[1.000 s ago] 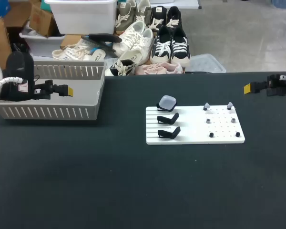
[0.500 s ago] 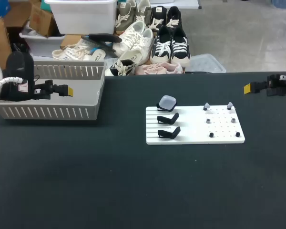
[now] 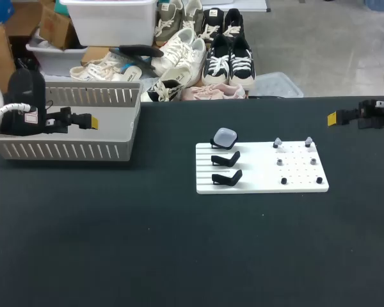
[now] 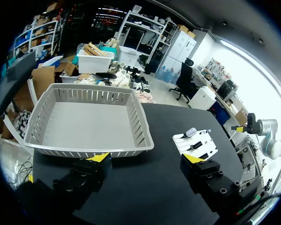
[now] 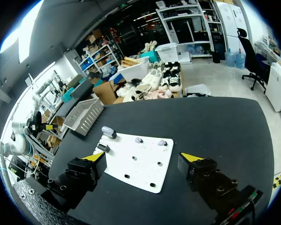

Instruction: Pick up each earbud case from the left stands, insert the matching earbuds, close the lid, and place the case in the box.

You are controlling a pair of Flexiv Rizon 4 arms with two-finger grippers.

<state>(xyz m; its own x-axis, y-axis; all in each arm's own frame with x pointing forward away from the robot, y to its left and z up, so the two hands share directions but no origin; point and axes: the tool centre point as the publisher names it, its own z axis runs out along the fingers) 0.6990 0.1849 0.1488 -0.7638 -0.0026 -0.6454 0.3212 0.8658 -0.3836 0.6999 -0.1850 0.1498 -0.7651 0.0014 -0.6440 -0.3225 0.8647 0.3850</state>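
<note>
Your left end effector hangs over the grey box at the left of the table. Its fingers are spread wide with nothing between them. No case shows inside the box in the left wrist view.

Toward the middle lies the white board. Three stands line its left edge. The farthest carries the one pale earbud case, lid down as far as you can tell. The two black stands nearer you hold nothing.

On the board's right half the earbuds sit on pegs in three pairs. The far pair looks pale like the case and the others look darker.

Your right end effector waits off near the table's right edge, well apart from the board. It too is open and holds nothing.

So, by my reading, you are at the start of a cycle, with the pick-up of that case not yet begun. Next, bring the left arm across to the far stand. Come down with the fingers straddling the case's sides, and lift it clear without nudging the board. The right arm can then go for the pale pair.
</note>
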